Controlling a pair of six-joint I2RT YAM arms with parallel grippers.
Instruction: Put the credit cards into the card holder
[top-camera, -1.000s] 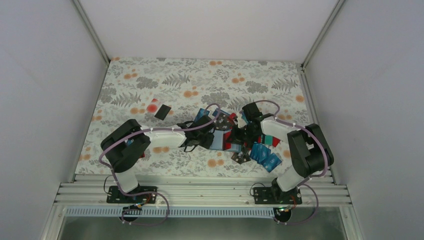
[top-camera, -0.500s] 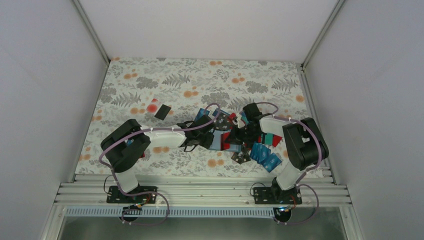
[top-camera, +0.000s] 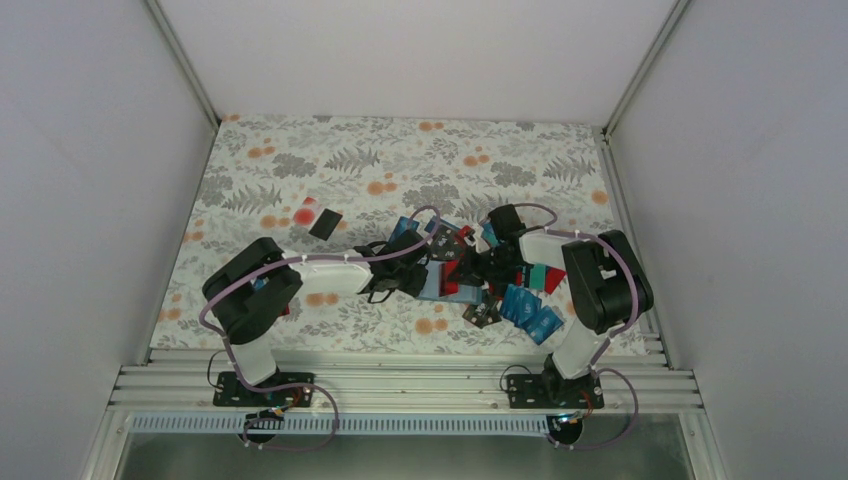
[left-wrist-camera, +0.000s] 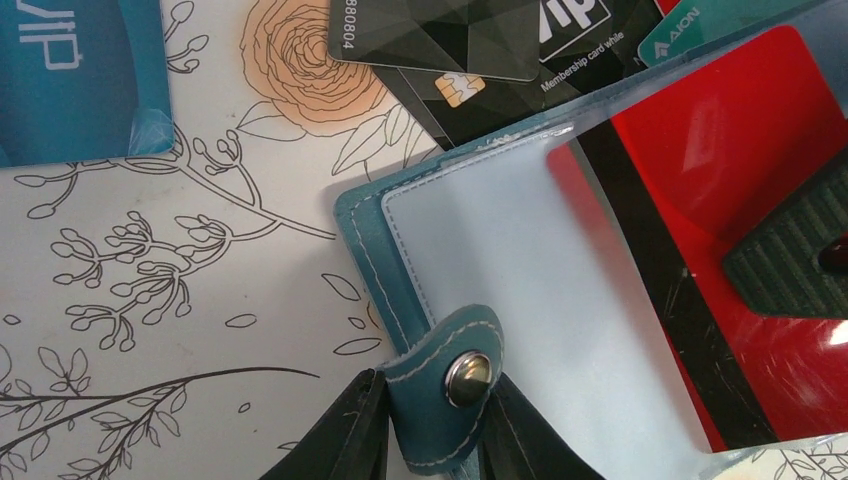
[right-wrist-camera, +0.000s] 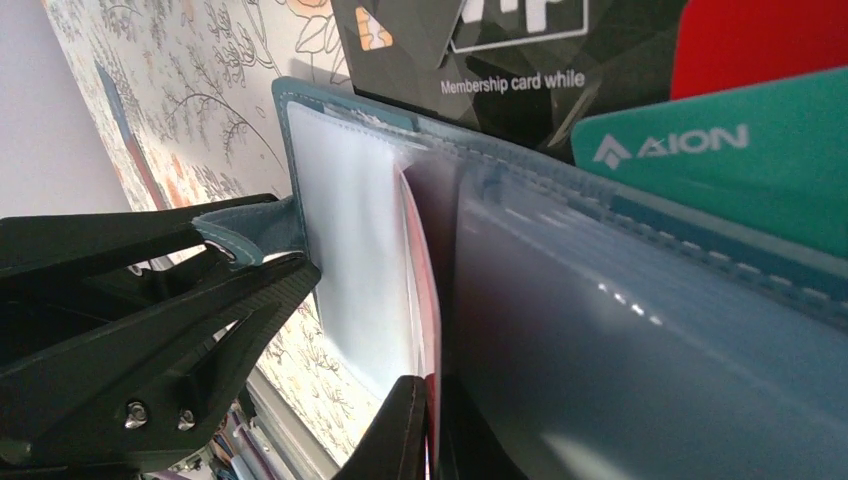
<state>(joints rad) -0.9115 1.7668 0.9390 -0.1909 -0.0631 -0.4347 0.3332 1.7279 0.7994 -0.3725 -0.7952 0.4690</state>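
Note:
The teal card holder lies open on the floral cloth, its clear sleeves facing up; in the top view the card holder sits between the two arms. My left gripper is part open around its snap tab, one finger on each side. My right gripper is shut on a red card held edge-on, which sits between the sleeves. That red card shows in front of the clear plastic, under a ribbed right fingertip. More credit cards lie around: black ones, a blue one, a teal one.
A heap of blue cards lies by the right arm's base. A black card and a red one lie apart at the left. White walls enclose the cloth, and an aluminium rail runs along the near edge.
My left gripper's fingers have drawn in around the snap tab. The right arm has shifted a little to the left, carrying the red card towards the holder.

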